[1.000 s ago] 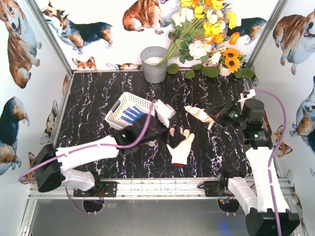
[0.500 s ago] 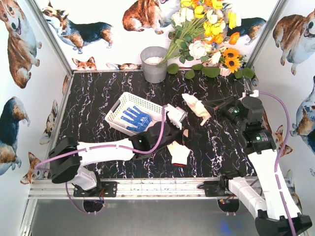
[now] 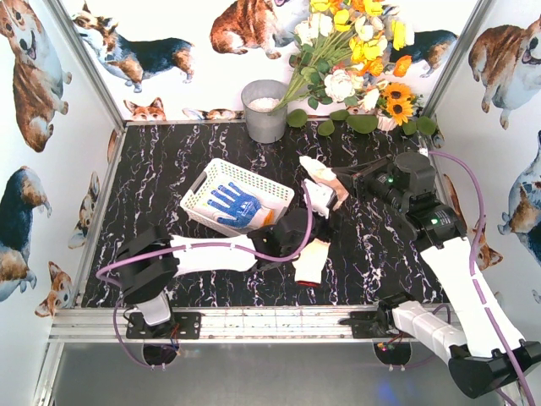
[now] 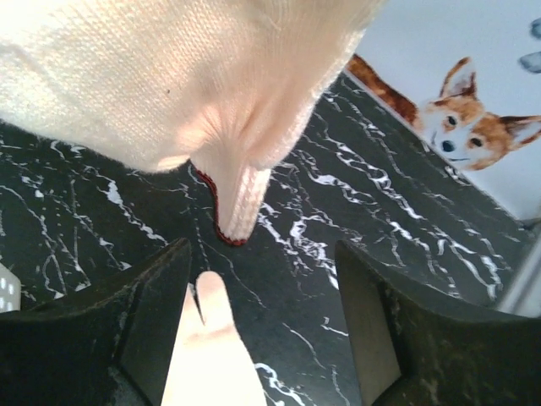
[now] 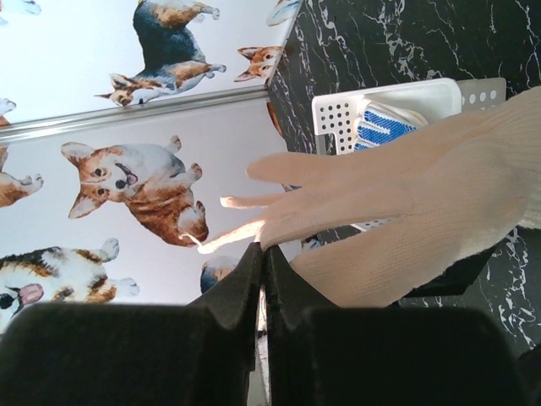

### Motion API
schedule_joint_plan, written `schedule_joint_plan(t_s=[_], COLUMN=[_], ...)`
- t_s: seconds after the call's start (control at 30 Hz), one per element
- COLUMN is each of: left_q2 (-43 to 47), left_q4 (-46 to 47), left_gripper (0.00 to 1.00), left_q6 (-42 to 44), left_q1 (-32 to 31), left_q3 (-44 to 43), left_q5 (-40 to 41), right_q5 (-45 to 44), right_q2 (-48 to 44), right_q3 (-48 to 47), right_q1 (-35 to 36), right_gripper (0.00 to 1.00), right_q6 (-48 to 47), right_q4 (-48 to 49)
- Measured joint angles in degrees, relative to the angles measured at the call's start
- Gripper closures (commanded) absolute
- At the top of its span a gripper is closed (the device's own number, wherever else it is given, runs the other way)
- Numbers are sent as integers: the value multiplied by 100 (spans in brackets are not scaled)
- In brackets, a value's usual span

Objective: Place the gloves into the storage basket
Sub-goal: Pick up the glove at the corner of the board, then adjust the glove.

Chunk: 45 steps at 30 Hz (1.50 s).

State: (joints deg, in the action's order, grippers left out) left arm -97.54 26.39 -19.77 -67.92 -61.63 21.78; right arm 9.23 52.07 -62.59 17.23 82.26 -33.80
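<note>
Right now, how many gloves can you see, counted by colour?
Cream gloves: 2, the lying glove and the lifted glove
Blue-and-white glove: 1
Total: 3 clearly visible

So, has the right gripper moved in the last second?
Yes. The right gripper, shut on a cream glove, has swung left toward the storage basket, ending closer to the grey bucket.

No readable text, label, brand or number anywhere. The walls (image 3: 34,85) carry corgi pictures only. The basket (image 3: 201,188), blue-and-white glove (image 3: 234,203), cream glove (image 5: 406,203), bucket (image 3: 265,114) and tabletop (image 3: 169,152) are all unmarked.
</note>
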Motion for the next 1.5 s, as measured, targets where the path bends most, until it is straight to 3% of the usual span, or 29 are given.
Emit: schedule_joint_plan(t_s=[0.23,0.57,0.73,0.93,1.3,1.5], left_q2=[-391,-708,-855,-892,-1132,-1665], left_q4=[42,197,302,291,-348,-732], left_gripper=[65,61,100,100,100,100], left_q6=[101,201,157,24,-612,-1274], left_q1=[0,0,2,13,181,411], left_q3=[-293,-708,-802,-802,-988,-1270], left_q5=[315,321,323,-35,-2076,-2914], right_q5=[-146,-315,-417,-846,-3294,-4183], right_q2=[7,7,4,-22,-37,422], right_q3=[0,2,7,17,186,667], right_q1=[72,76,76,76,81,81], right_gripper=[100,100,100,100,100,100], right_q6=[83,199,227,98,-743,-1211], right_q4=[-11,-70,-72,-210,-1311,-1274])
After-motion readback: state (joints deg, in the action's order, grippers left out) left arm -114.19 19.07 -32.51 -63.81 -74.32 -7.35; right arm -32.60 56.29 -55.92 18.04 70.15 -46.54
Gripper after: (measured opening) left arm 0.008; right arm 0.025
